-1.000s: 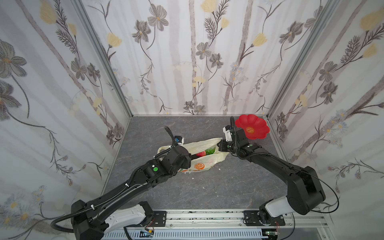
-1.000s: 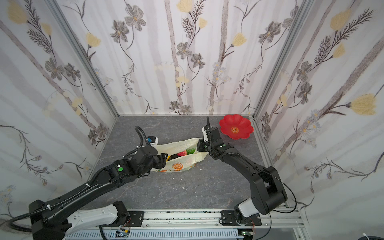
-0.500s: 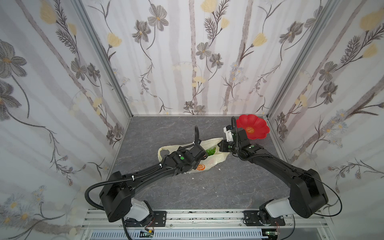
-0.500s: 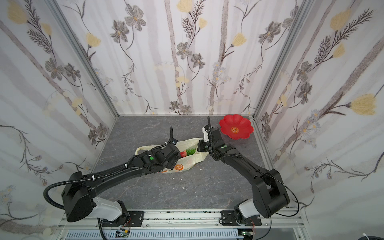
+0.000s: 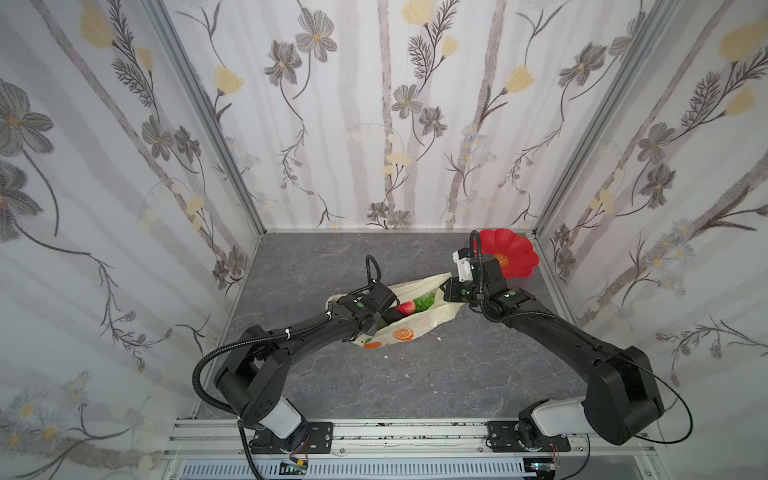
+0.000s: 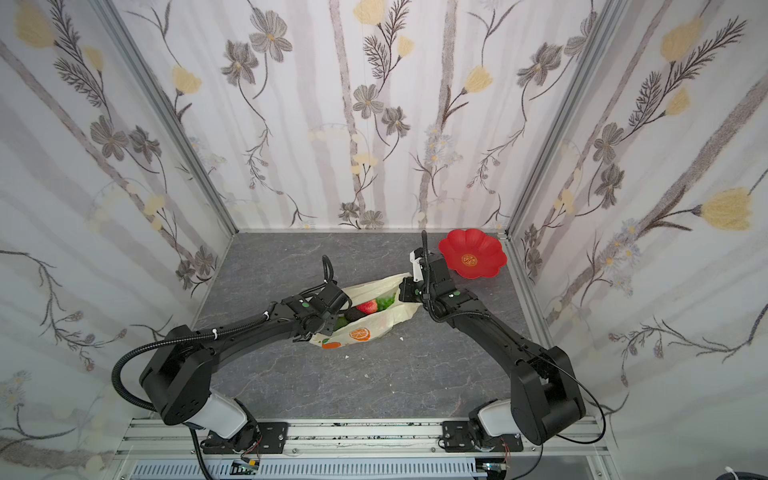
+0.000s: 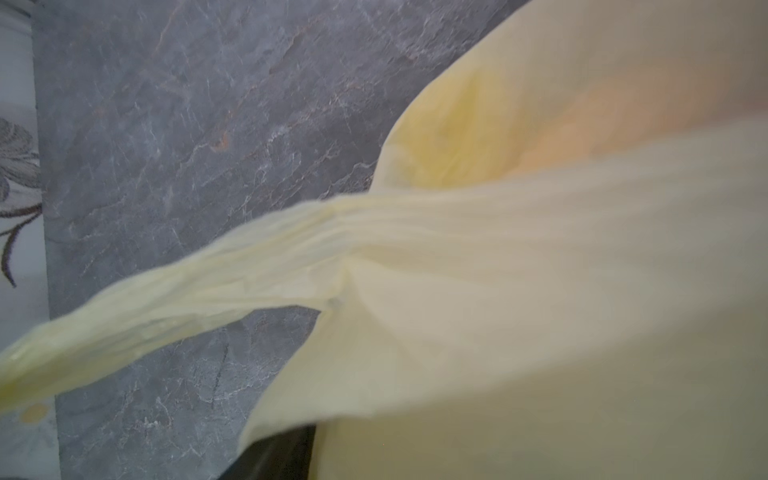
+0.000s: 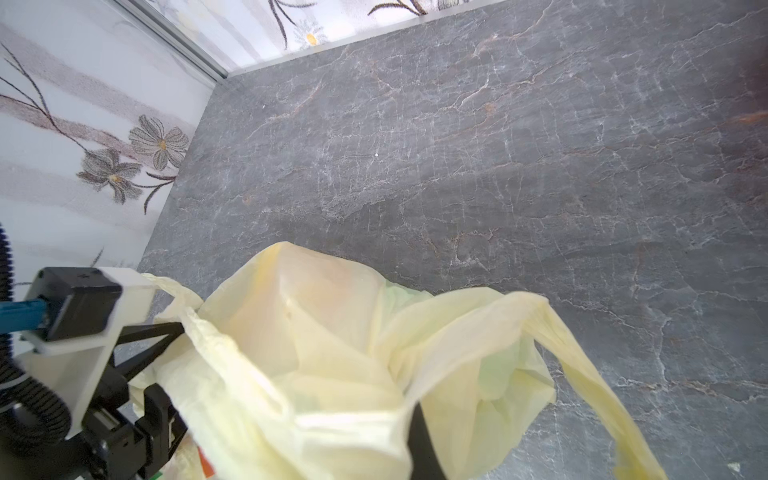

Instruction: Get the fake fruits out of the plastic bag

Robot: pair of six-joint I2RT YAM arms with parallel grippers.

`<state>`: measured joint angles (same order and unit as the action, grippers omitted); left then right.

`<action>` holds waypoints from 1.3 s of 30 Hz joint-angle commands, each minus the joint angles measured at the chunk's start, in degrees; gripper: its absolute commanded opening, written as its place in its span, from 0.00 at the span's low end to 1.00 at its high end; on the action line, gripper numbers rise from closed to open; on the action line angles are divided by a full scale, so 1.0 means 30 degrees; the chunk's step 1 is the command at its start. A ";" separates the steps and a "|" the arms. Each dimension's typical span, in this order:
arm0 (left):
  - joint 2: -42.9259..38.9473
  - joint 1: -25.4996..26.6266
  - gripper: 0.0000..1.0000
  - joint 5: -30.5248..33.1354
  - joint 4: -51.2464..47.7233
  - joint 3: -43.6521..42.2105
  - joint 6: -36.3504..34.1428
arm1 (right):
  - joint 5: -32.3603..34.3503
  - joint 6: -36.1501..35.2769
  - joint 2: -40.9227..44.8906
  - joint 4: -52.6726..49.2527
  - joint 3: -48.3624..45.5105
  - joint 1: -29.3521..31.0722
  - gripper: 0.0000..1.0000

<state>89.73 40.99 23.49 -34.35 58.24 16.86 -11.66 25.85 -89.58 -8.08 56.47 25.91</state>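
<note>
Clamping the plastic bag [image 5: 419, 322], right pincer [image 5: 445, 290] is closed; left pincer [image 5: 376, 318]: opening cannot be judged; print unreadable.

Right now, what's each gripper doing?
Left gripper: inside the plastic bag, cannot tell its opening.
Right gripper: shut on the plastic bag's edge.

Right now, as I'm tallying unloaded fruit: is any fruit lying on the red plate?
No, the red plate is bare, and the strawberry shows inside the plastic bag's mouth.
</note>
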 commanded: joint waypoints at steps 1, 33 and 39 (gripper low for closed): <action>-0.0370 -0.0876 0.34 -0.1145 0.0280 -0.0327 0.1635 | -0.0214 -0.0149 -0.0438 0.1113 0.0493 -0.0305 0.00; -0.6652 -0.0714 0.00 -0.7661 1.0817 -0.5995 0.8784 | 0.9744 0.4501 0.3110 -0.1208 -0.0108 0.3843 0.97; -0.6285 0.0267 0.00 -0.7146 1.1038 -0.5962 0.9083 | 1.0504 0.5233 0.0567 -0.1191 0.0865 0.5938 0.99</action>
<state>70.59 41.01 0.27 -3.75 40.27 42.70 16.99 38.83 -84.99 -14.28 56.99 42.63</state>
